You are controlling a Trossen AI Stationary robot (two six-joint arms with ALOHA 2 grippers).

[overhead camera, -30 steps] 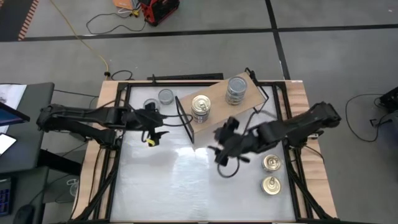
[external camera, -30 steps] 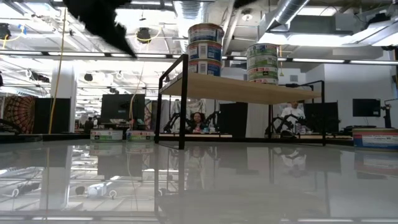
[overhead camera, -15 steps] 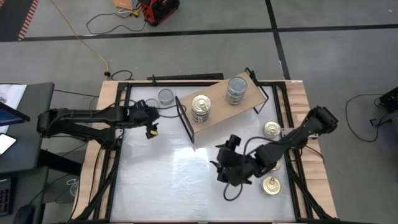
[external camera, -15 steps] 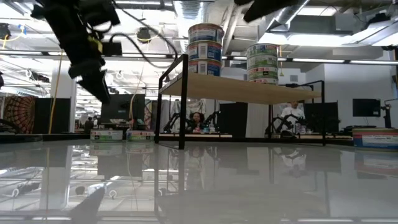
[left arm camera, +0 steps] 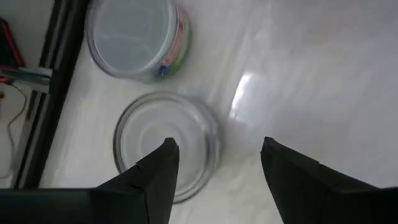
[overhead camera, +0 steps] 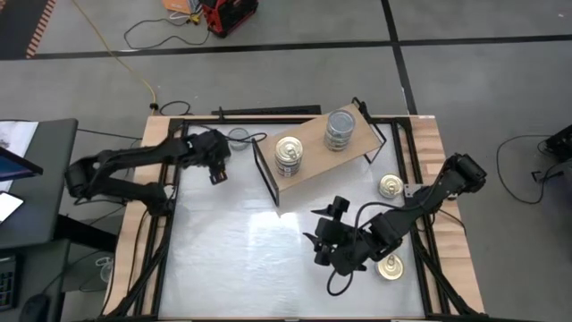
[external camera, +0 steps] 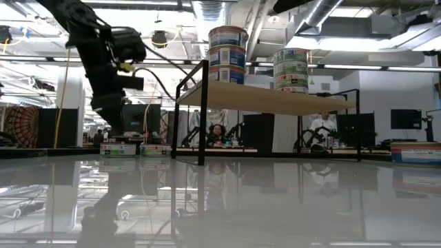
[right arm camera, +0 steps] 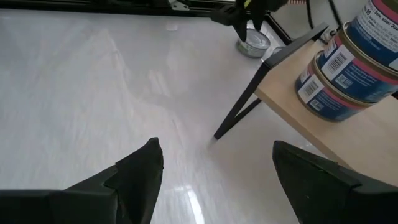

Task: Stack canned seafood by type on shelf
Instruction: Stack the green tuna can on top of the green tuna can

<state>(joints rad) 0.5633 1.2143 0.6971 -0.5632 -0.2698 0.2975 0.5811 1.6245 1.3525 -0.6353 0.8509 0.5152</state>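
The shelf (overhead camera: 315,148) is a tan board on a black frame at the table's far side. It carries a stack of gold-lidded tins (overhead camera: 288,154) and a stack of grey-topped tins (overhead camera: 339,126). Two grey-topped tins stand on the table by the far left corner (left arm camera: 138,37) (left arm camera: 165,146). My left gripper (overhead camera: 217,163) (left arm camera: 217,155) hangs open just above the nearer of them, touching nothing. In the high view it hides that tin, and only the other tin (overhead camera: 239,136) shows. My right gripper (overhead camera: 327,243) (right arm camera: 214,155) is open over the table's middle, empty.
Three gold-lidded tins stand on the table's right side (overhead camera: 391,186) (overhead camera: 390,266), the nearest one partly under the right arm. The shelf's black leg (right arm camera: 242,106) stands ahead of the right gripper. Black frame rails run along the table edges (left arm camera: 46,106).
My left gripper has moved toward the table's far edge and come down over the grey-topped tins by the far left corner. My right gripper has drawn back from the shelf toward the near edge. The tins have stayed where they were.
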